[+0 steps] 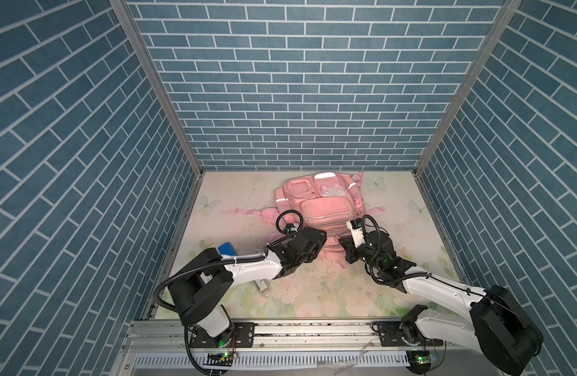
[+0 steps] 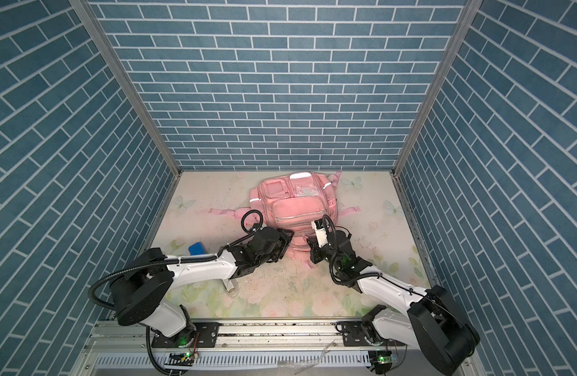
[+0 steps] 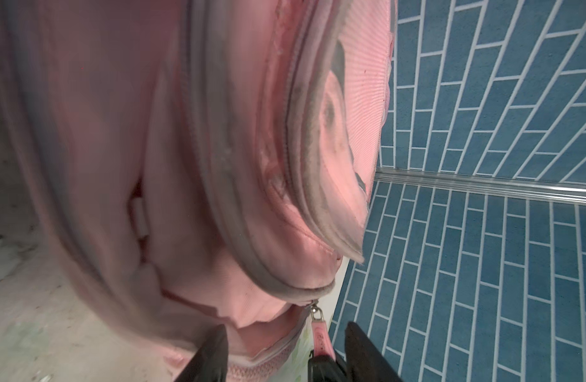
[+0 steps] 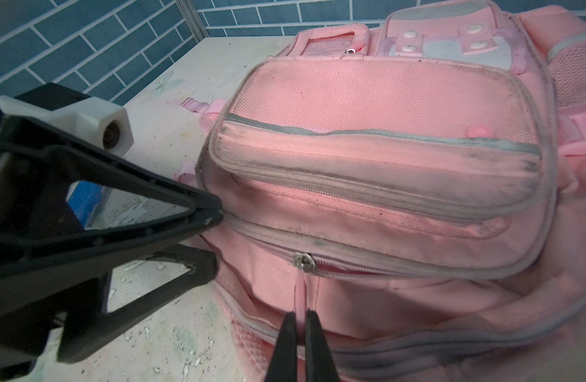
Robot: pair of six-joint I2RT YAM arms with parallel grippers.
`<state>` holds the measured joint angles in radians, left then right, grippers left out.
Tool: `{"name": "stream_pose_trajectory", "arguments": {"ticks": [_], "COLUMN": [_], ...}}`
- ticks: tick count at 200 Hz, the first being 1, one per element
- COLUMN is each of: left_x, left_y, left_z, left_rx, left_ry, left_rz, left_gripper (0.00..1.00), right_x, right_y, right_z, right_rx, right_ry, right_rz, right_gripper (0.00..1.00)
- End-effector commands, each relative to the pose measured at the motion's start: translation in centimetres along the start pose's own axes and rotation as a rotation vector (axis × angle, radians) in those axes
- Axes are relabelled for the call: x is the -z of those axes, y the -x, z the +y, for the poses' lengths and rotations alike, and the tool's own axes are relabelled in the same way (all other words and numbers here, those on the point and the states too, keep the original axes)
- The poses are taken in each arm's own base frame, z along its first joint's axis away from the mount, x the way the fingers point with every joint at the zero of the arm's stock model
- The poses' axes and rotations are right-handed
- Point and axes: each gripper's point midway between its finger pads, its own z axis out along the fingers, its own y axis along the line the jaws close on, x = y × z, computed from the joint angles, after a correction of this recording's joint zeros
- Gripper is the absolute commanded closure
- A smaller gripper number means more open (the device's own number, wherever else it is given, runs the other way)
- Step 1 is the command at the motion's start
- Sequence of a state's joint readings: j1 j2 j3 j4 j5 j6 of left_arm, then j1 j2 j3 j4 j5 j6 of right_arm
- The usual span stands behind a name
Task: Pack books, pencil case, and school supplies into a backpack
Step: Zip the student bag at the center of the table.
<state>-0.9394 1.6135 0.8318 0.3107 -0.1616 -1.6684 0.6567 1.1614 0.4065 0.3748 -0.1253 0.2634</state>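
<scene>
**The right gripper had the zip pull while the left stood open at the backpack's near end.**

The table [image 1: 329, 293] carried the backpack [image 1: 319, 208] front-up against the middle of its far edge, straps splayed toward both side edges. The left gripper [image 4: 212, 238] sat at the bag's near left corner with its fingers spread, holding nothing, and its upper tip was at the zip seam. The right gripper [image 4: 300, 330] had its fingers pressed together on the pink pull [image 4: 300, 291] below the slider [image 4: 304, 261]. The blue sharpener [image 1: 227, 250] waited near the table's left edge, and no book or calculator showed. The step was probably opening this zip. To do it well, the left should clamp the fabric beside the seam to keep it taut. The right should draw the pull along the track rather than up, so the bag does not slide.
</scene>
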Motion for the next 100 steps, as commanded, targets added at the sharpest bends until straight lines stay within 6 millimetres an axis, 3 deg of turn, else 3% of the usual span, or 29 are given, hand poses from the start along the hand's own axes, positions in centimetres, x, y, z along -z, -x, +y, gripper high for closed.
{"name": "stream_pose_trajectory", "arguments": {"ticks": [1, 56, 100], "left_x": [-0.7, -2.7, -3.8], "left_y": [0.2, 1.1, 1.4], "left_z": [-1.6, -0.3, 0.4], "left_rx": [0.001, -0.037, -0.109], "left_ry": [-0.031, 0.049, 0.097], "left_rz": [-0.041, -0.085, -0.022], "left_gripper": [0.43, 0.48, 0.71], "right_x": [0.1, -0.1, 0.2], "right_y": [1.0, 1.4, 1.6], "right_z": [1.0, 1.1, 0.5], "right_rx": [0.037, 0.044, 0.039], "right_ry": [0.04, 0.03, -0.004], "right_rz": [-0.031, -0.027, -0.041], "right_gripper": [1.0, 1.0, 1.0]}}
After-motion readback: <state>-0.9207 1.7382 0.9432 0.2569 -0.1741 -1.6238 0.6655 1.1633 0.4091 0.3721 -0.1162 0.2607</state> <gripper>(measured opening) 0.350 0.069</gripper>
